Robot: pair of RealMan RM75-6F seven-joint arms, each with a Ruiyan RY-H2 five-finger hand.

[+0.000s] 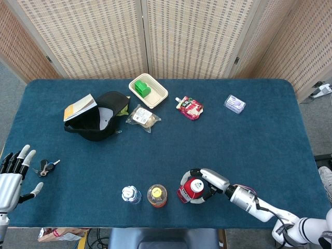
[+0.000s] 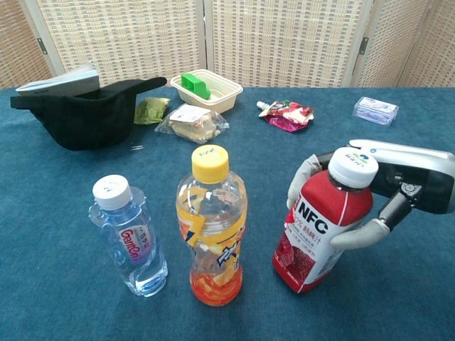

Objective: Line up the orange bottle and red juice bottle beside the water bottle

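Matt blue cloth table (image 2: 64, 284), glossy clear plastic water bottle (image 2: 130, 238), woven screen (image 2: 284, 35)

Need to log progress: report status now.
Right hand grips red juice bottle, tilted. Left hand open, idle. Orange bottle upright beside water bottle. Nothing between the bottles.

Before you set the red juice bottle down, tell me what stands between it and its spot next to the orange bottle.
Nothing visible does. The right hand holds the red juice bottle, tilted, just right of the orange bottle, with only bare table cloth in the gap. The water bottle stands on the orange bottle's far side.
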